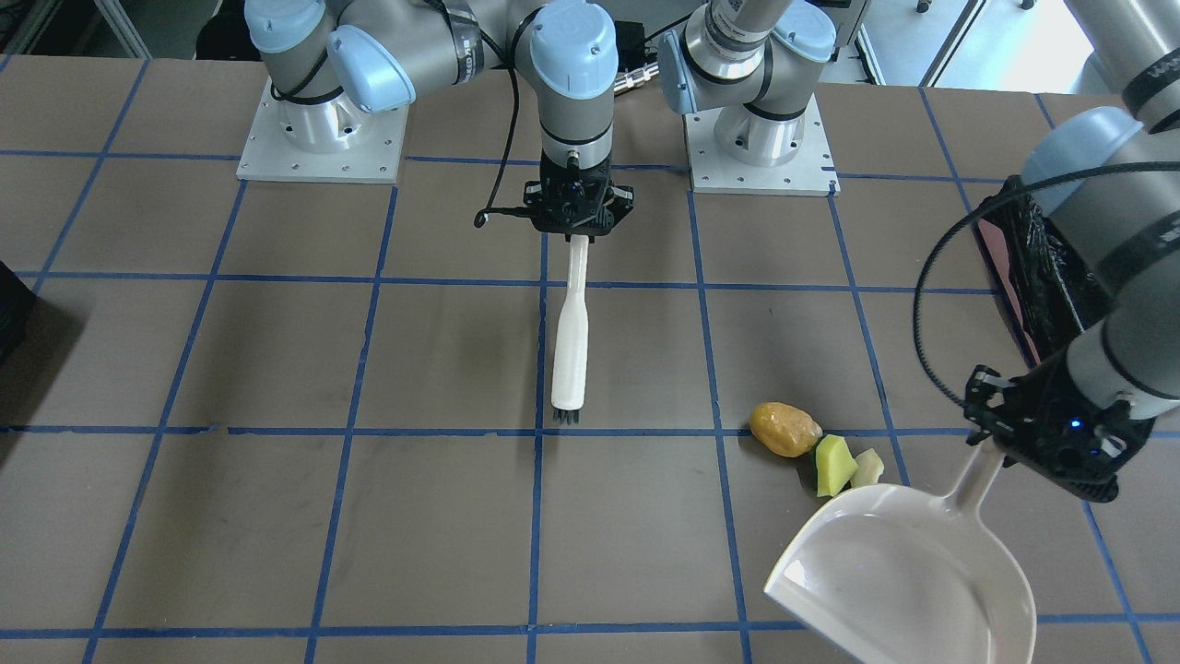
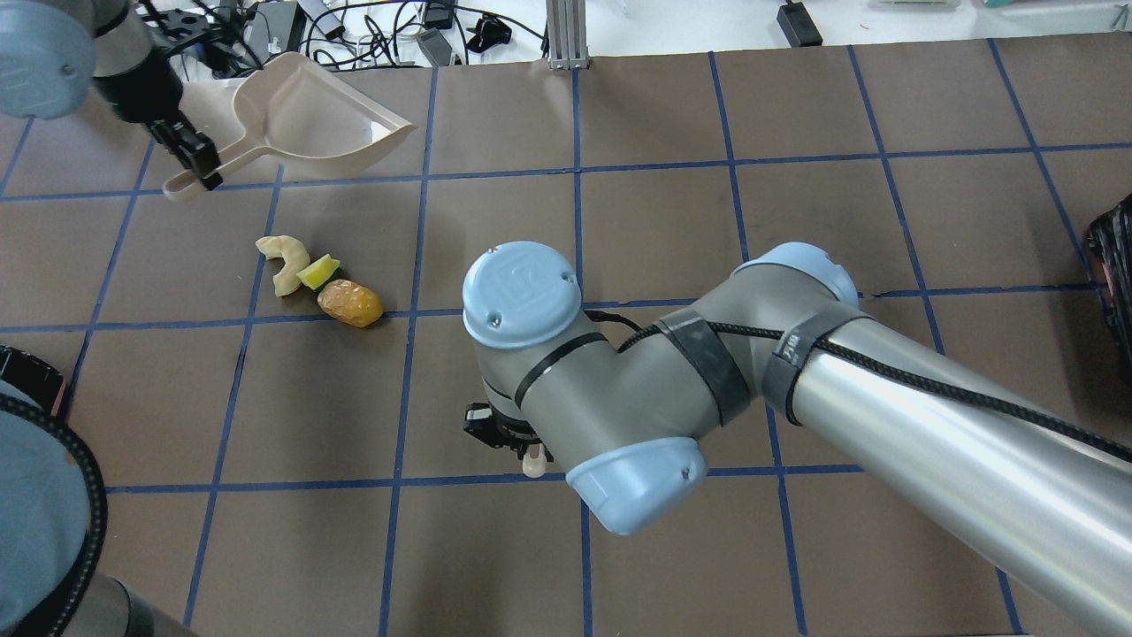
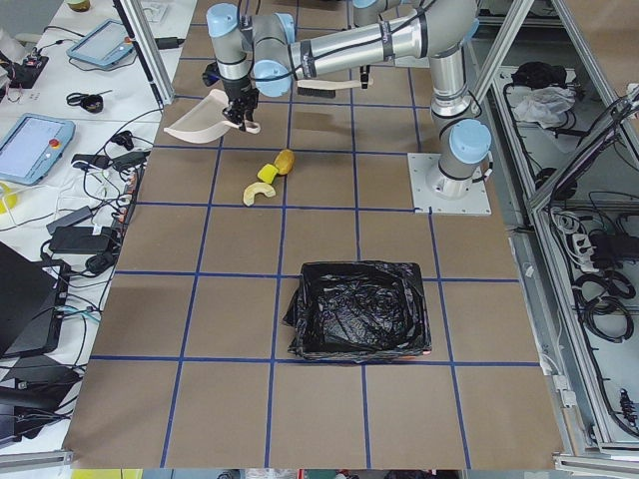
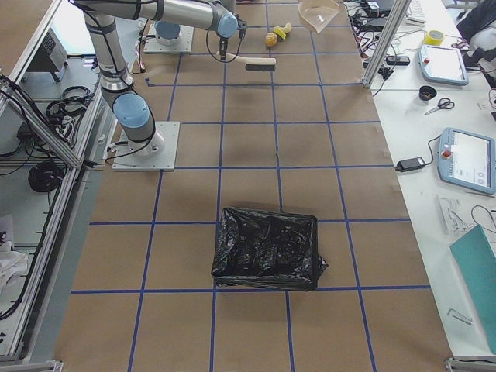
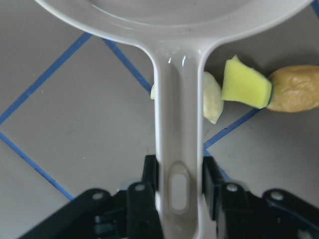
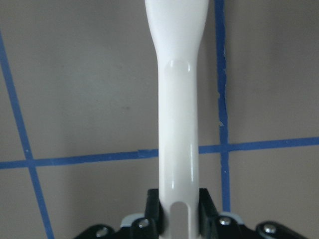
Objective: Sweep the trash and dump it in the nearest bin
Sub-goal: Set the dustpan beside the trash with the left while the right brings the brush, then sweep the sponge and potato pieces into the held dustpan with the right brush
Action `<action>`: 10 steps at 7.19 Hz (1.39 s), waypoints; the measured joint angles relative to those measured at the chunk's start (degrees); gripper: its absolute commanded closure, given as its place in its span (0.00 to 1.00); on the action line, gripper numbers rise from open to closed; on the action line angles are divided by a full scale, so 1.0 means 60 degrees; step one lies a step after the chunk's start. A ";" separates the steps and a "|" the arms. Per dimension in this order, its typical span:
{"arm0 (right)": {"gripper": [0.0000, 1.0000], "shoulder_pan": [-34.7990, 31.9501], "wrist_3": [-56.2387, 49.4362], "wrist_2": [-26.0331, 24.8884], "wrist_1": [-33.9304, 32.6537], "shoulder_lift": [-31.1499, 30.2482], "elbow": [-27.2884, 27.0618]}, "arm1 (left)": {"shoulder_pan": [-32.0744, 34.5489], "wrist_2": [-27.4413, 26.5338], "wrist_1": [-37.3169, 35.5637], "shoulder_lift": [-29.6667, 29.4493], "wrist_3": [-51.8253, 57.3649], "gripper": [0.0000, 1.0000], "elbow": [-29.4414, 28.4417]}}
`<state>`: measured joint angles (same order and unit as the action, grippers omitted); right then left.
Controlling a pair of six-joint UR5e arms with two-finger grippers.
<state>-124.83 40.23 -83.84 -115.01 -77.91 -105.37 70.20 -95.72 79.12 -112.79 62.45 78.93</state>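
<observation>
The trash lies in a row on the table: a golden-brown potato lump, a yellow wedge with a green edge and a pale curved slice. My left gripper is shut on the handle of a white dustpan, held tilted just beyond the trash. In the left wrist view the slice lies partly under the handle. My right gripper is shut on a white brush, held above the table, about two tiles from the trash. The bin, pinkish with a black bag, stands behind my left arm, partly hidden.
A second black-lined bin stands at the table's right end and also shows in the exterior right view. The two arm bases stand at the robot's edge. Cables and devices lie past the far edge.
</observation>
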 measured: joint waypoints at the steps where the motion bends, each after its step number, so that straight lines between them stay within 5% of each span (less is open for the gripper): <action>1: 1.00 -0.0005 0.0091 -0.0013 0.0103 0.0596 0.0768 | -0.0627 -0.0351 -0.0112 -0.0062 0.1705 1.00 0.0024; 5: 1.00 -0.0299 0.1151 0.0100 0.0609 0.3027 0.3888 | -0.2392 -0.0869 -0.2139 -0.0542 0.7093 1.00 0.0557; 10: 1.00 -0.1310 0.6079 0.0640 0.0620 0.4237 0.5729 | -0.2685 -0.0890 -0.3407 -0.1333 1.0553 1.00 0.0643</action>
<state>-132.68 76.70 -80.00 -111.29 -52.49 -70.99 54.09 -101.06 58.68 -120.79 125.76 82.79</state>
